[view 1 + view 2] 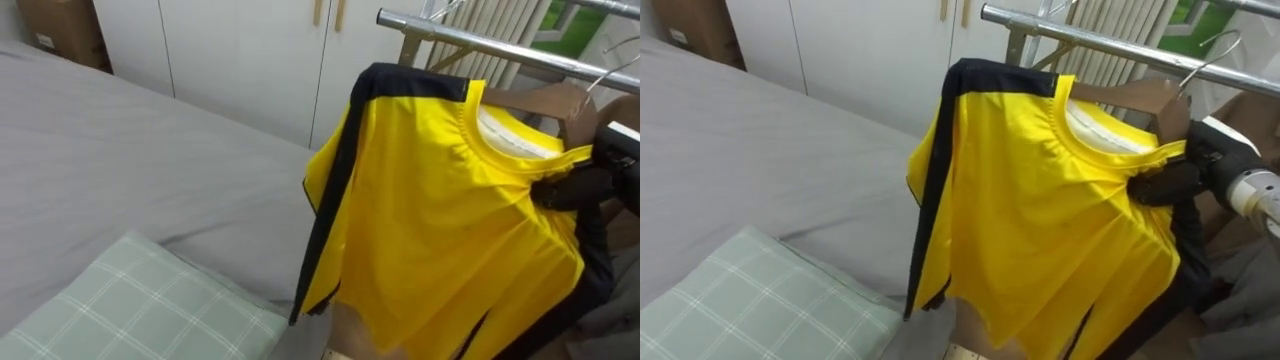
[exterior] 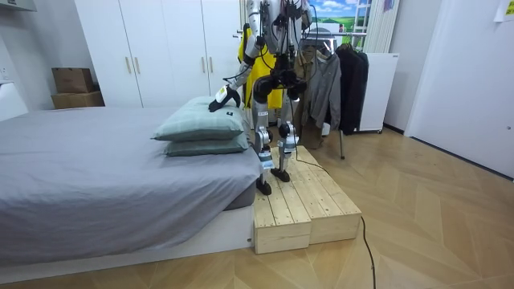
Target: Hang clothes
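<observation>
Fingers (image 1: 1152, 187) of right hand (image 1: 1190, 178) pinch yellow jersey (image 1: 1040, 220) on its wooden hanger (image 1: 1145, 98); next, surely, hook it over rail (image 1: 1090, 42) at twelve o'clock.

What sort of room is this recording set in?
Most likely a bedroom: a grey-covered bed with pillows, white wardrobes along the wall, and a metal clothes rail hung with garments.
</observation>
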Controlling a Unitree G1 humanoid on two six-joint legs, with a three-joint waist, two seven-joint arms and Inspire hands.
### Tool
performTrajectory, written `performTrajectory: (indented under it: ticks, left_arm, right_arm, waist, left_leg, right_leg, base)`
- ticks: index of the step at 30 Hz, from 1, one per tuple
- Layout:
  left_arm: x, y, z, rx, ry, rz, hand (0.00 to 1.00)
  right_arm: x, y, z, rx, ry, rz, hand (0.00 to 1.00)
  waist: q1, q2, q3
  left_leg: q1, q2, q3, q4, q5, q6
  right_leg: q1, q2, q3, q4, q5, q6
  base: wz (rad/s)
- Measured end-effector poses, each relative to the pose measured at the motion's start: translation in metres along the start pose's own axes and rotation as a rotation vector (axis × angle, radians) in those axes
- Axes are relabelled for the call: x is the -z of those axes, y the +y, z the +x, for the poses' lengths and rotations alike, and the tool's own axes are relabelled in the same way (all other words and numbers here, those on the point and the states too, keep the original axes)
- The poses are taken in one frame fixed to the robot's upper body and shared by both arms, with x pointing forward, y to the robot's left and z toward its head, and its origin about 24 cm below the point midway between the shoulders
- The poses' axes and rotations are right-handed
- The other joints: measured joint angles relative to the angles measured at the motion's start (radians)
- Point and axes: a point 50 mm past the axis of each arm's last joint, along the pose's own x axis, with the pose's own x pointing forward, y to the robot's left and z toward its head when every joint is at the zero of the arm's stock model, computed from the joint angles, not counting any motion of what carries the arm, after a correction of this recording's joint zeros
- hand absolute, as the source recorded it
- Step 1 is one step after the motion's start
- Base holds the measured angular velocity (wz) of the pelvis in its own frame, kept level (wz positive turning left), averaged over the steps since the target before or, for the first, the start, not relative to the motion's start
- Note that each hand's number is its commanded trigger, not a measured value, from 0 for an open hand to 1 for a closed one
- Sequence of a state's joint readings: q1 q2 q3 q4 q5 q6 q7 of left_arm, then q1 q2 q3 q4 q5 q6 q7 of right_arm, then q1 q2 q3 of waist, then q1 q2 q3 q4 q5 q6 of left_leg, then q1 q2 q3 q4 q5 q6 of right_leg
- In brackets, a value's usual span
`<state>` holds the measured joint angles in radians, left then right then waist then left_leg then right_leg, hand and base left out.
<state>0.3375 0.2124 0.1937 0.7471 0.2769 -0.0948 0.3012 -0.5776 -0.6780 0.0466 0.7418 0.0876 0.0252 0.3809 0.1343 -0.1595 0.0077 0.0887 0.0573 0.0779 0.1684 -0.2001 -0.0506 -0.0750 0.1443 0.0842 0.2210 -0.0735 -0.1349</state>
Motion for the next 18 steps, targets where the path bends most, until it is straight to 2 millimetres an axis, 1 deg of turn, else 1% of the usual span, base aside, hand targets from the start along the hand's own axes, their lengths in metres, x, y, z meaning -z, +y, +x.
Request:
performTrajectory:
  ticks: [5, 7, 10, 14, 18]
  left_arm:
    - [0.000, 0.000, 0.000, -0.001, 0.000, 0.000, 0.00]
    - [-0.001, 0.001, 0.000, -0.002, -0.003, -0.001, 0.00]
    - [-0.003, 0.001, 0.000, 0.000, -0.008, -0.002, 0.00]
    - [-0.004, 0.002, 0.000, -0.002, -0.009, -0.002, 0.00]
    - [-0.004, 0.002, 0.000, -0.002, -0.008, -0.003, 0.00]
  right_arm:
    - [0.006, 0.000, 0.000, -0.011, 0.014, 0.039, 1.00]
    - [0.014, 0.000, -0.001, -0.011, 0.042, 0.067, 1.00]
    - [0.025, 0.000, -0.003, -0.014, 0.081, 0.106, 1.00]
    - [0.034, -0.001, -0.004, -0.011, 0.117, 0.125, 1.00]
    - [0.037, -0.001, -0.005, -0.016, 0.127, 0.130, 1.00]
  waist:
    - [0.000, 0.001, -0.0003]
    - [0.000, 0.000, -0.0004]
    - [0.001, 0.000, -0.0007]
    - [-0.001, 0.000, -0.0008]
    - [-0.003, 0.000, -0.0009]
  left_leg:
    - [0.006, 0.000, -0.001, 0.000, 0.000, 0.000]
    - [0.005, -0.001, -0.011, 0.000, 0.000, 0.000]
    - [0.002, -0.002, -0.014, 0.001, 0.000, 0.000]
    - [-0.004, -0.002, -0.020, 0.004, 0.000, 0.000]
    - [-0.005, -0.002, -0.024, 0.004, 0.000, 0.000]
  right_leg:
    - [0.006, 0.000, 0.000, -0.001, -0.001, 0.001]
    - [0.007, -0.002, -0.004, 0.000, -0.001, 0.001]
    - [0.005, -0.002, -0.004, -0.001, -0.003, 0.002]
    - [0.002, -0.002, -0.005, -0.001, -0.003, 0.002]
    - [0.001, -0.001, -0.006, -0.001, -0.004, 0.002]
  base:
    - [0.00]
    - [0.04]
    - [0.03]
    - [0.01]
    - [0.01]
